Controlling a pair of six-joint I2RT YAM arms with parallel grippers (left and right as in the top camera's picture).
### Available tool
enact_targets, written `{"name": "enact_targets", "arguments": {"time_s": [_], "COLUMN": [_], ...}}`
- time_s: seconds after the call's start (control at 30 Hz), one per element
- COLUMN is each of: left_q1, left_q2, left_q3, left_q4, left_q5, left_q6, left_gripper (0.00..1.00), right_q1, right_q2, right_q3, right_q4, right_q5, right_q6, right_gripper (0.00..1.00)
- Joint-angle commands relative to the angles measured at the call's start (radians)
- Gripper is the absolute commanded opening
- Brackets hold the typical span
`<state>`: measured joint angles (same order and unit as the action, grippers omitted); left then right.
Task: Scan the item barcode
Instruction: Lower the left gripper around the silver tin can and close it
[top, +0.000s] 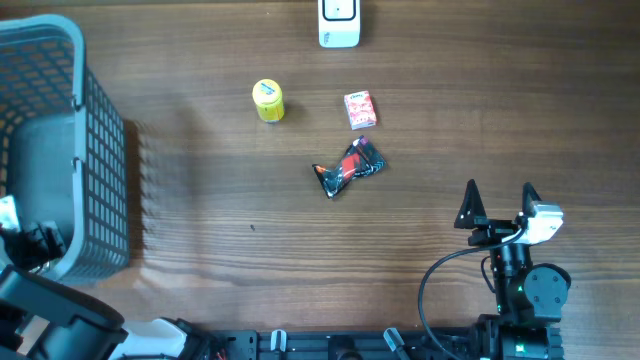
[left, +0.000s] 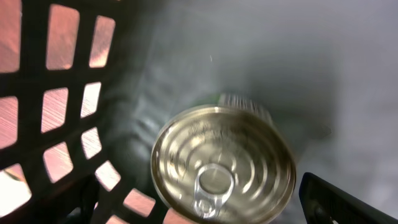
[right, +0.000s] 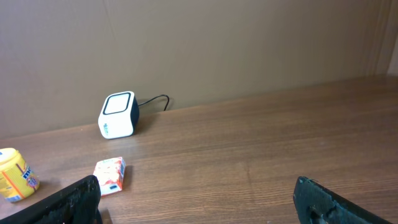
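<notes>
A can (left: 224, 165) lies in the basket (top: 100, 190) at the near left. The left fingers (left: 348, 202) over it seem released, though that view is blurred, so this item looks finished. A yellow tin (top: 268, 101), a red carton (top: 359, 109) and a dark packet (top: 348, 168) wait mid-surface, likely unscanned, with the scanner (top: 339, 22) at the far edge. The right fingers (top: 470, 200) are spread and empty, with a clear path.

I could not read any words. The yellow can (right: 13, 175) and the little red box (right: 111, 175) had print, but it was too small and blurry.
</notes>
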<state>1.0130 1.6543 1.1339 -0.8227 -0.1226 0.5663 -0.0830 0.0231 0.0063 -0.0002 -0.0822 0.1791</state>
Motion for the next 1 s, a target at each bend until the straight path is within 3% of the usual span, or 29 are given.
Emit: {"name": "enact_targets", "arguments": {"time_s": [0.0, 0.43, 0.6, 0.7, 0.8, 0.9, 0.97], "left_q1": [0.057, 0.056, 0.056, 0.056, 0.056, 0.057, 0.057], "left_q2": [0.043, 0.095, 0.095, 0.095, 0.095, 0.095, 0.095], "left_q3": [-0.005, -0.005, -0.005, -0.005, -0.005, -0.005, -0.005], "left_q4": [-0.011, 0.017, 0.017, 0.014, 0.014, 0.015, 0.015], "left_q5": [0.087, 0.099, 0.282, 0.312, 0.313, 0.312, 0.312], "left_q6": [-0.159, -0.190, -0.190, -0.190, -0.190, -0.190, -0.190], "left_gripper": [1.00, 1.00, 1.00, 1.00, 0.94, 0.80, 0.80], "right_q1": [0.005, 0.005, 0.005, 0.005, 0.005, 0.005, 0.005], "right_q2": [0.002, 0.002, 0.002, 0.002, 0.002, 0.002, 0.002], "right_q3": [-0.001, -0.001, -0.001, -0.001, -0.001, -0.001, -0.001], "right_q4": [0.003, 0.003, 0.003, 0.003, 0.003, 0.003, 0.003], "right_q5": [0.000, 0.000, 0.000, 0.000, 0.000, 0.000, 0.000], "right_q6": [0.007, 0.007, 0.006, 0.007, 0.007, 0.006, 0.007], "right_gripper": [1.00, 1.00, 1.00, 1.00, 1.00, 1.00, 1.00]}}
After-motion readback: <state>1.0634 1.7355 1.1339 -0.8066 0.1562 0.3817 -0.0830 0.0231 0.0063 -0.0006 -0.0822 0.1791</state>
